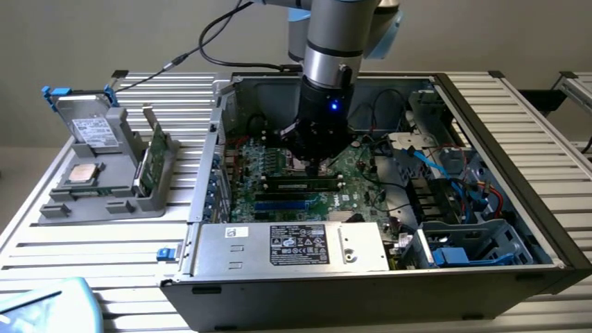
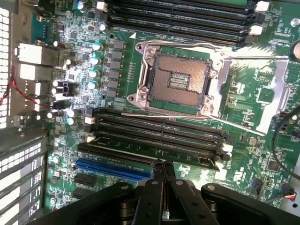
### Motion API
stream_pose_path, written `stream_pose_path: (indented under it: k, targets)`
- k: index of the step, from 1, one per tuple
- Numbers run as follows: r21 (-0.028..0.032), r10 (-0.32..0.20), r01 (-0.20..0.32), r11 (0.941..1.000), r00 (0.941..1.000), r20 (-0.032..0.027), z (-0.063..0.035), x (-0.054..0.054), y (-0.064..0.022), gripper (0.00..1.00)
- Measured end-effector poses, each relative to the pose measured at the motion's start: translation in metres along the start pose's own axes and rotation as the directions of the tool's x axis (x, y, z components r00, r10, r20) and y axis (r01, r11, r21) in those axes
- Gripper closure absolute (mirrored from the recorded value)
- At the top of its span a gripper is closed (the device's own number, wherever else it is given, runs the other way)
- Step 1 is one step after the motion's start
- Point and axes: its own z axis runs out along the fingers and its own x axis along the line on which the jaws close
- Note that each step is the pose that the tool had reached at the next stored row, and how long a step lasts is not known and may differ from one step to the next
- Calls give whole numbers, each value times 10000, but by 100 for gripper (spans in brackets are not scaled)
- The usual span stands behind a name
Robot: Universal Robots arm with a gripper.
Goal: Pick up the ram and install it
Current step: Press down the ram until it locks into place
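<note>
We had the gripper (image 1: 317, 166) down inside the open PC case (image 1: 518, 173), centre of the exterior frame, arm coming in near-vertical from the top, wrist pointing straight down at the motherboard (image 1: 277, 166). Jaws were closed tight together with nothing between them; in the wrist view the gripper (image 2: 163, 165) sat right at a ram stick (image 2: 154, 147) already seated in the lower bank of DIMM slots, just beside the blue slot (image 2: 112, 168). In the exterior view that same ram (image 1: 301, 185) lay flat along its slot, directly under the jaw tips. We couldn't tell whether the tips were touching its top edge or just clear of it.

We judged it seated, or close; latch state at the slot ends not readable.

A second green board stood upright in the grey holder (image 1: 102, 198) on the desk (image 1: 93, 243), left of frame, next to the silver CPU (image 1: 83, 172).

Handling read: light, stiff, thin board, fragile at chips and contact edge. Best held by the long top edge or short ends, pressed down evenly. The empty CPU socket (image 2: 180, 80) sat near the slots, pins exposed.
</note>
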Motion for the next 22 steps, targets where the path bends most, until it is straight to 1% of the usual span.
stream_pose_path:
  k: [1, 3, 9, 12, 13, 14, 15, 16, 17, 18, 19, 20, 21, 22]
  targets:
    - [-3, 75, -75, 10000, 10000, 21, -1, 0, 0, 89]
    - [-13, 223, -223, 9998, 9997, 38, -4, 0, 0, 89]
    - [-42, 596, -596, 9982, 9982, 23, -24, 16, 0, 89]
    - [-50, 723, -723, 9974, 9974, 37, -77, 30, -3, 89]
    - [-53, 763, -763, 9971, 9971, 56, -95, 34, -3, 89]
    - [-57, 895, -894, 9960, 9959, 162, -153, 45, -5, 89]
    - [-74, 932, -930, 9956, 9953, 263, -154, 44, -3, 89]
    - [-107, 963, -959, 9953, 9947, 372, -155, 44, -2, 89]
    - [-179, 985, -978, 9950, 9940, 475, -155, 46, -1, 89]
    - [-311, 995, -979, 9947, 9936, 544, -154, 49, -1, 89]
    - [-464, 1003, -977, 9941, 9932, 593, -154, 54, 0, 89]
    - [-598, 1010, -974, 9935, 9930, 611, -154, 64, 1, 89]
    - [-719, 1013, -968, 9927, 9929, 620, -152, 82, 4, 89]
    - [-791, 1020, -969, 9921, 9928, 623, -151, 103, 8, 89]
